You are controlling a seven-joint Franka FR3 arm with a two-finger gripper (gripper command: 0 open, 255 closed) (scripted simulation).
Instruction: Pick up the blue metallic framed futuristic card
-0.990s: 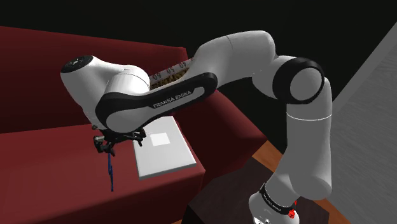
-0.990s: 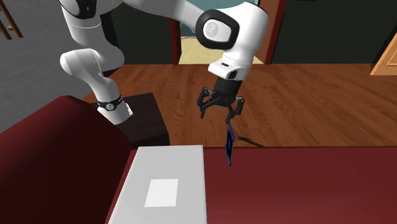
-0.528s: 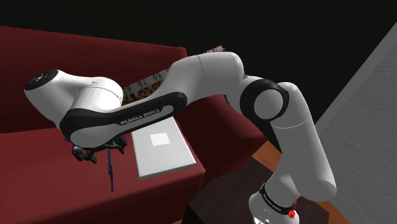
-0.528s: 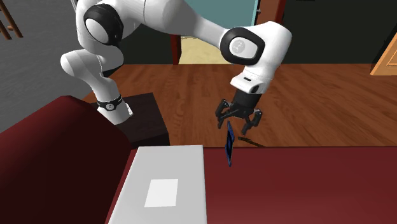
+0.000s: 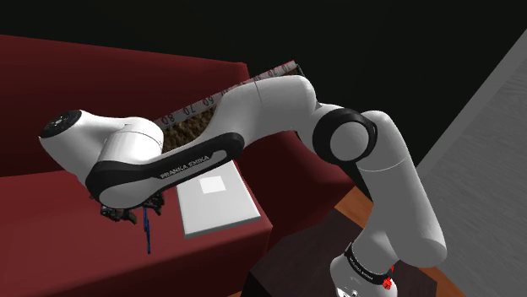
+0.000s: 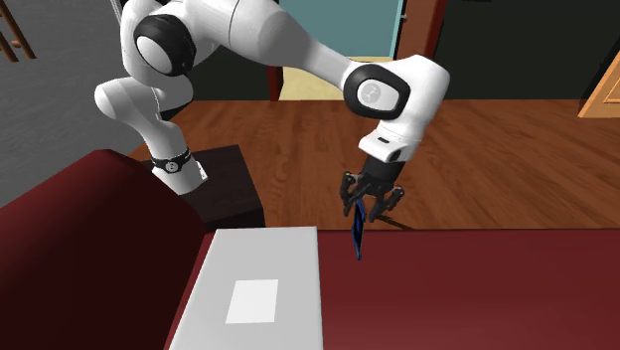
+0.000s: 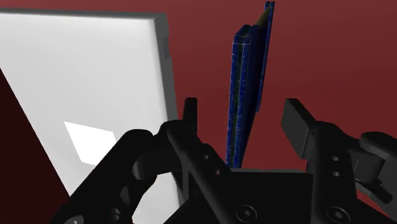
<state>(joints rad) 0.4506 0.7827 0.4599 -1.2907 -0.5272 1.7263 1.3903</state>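
Hovering with gripper (image 6: 371,210) spread wide, straddling the top edge of the blue card (image 6: 358,237), no contact yet. Standing on edge on the red sofa seat (image 6: 477,288) just beside the white slab (image 6: 260,288), at twelve o'clock between the fingers, long axis twelve-to-six.

The shoulder view looks down from behind the stand (image 5: 308,257) over the arm (image 5: 253,110) onto the red sofa (image 5: 51,253); the second exterior view faces back across the sofa seat toward the stand. The wrist view peers closely along the hand (image 7: 243,121), and all three share the white slab (image 5: 215,198) and blue card (image 5: 146,229).
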